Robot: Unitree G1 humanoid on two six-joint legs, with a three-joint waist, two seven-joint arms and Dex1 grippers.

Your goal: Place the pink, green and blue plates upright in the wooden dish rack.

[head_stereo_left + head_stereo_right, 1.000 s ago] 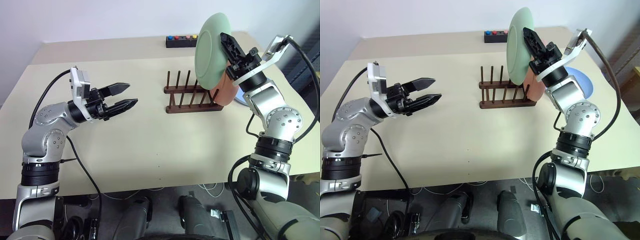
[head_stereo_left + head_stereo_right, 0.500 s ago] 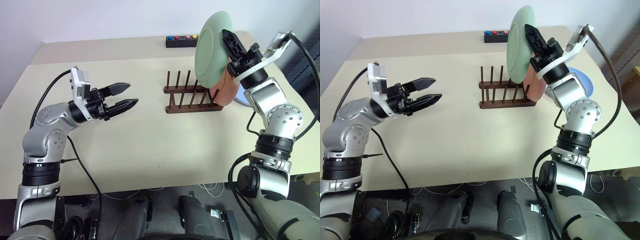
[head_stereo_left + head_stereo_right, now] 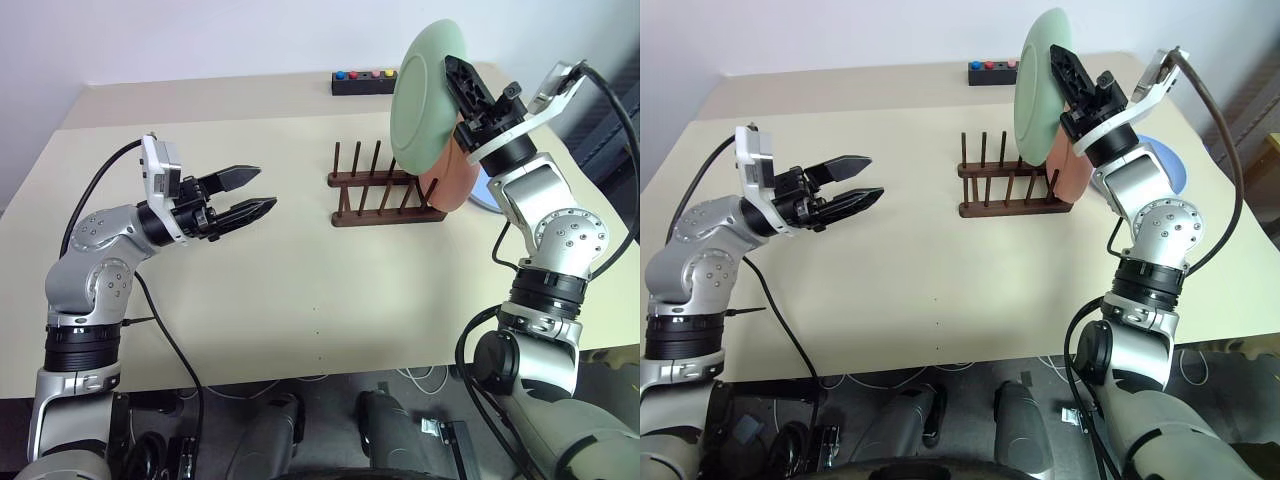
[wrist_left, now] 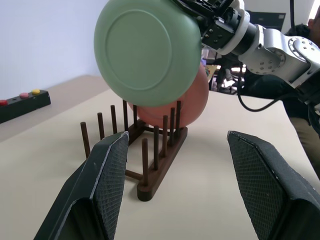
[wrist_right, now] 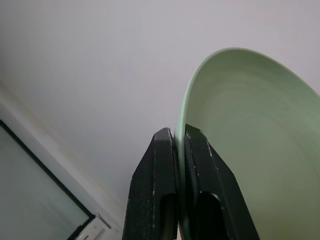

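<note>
My right gripper is shut on the rim of the green plate, holding it on edge in the air above the right end of the wooden dish rack. The pink plate stands upright in the rack's right end, just below and behind the green one. The blue plate lies flat on the table to the right of the rack, mostly hidden by my right arm. Far to the left of the rack my left gripper hovers open over the table, pointing toward the rack.
A small black box with coloured buttons sits at the table's far edge behind the rack. Bare tabletop stretches between my left gripper and the rack. A cable runs from my left arm over the table's near edge.
The green plate and my right wrist have shifted only slightly. The left arm has not moved.
</note>
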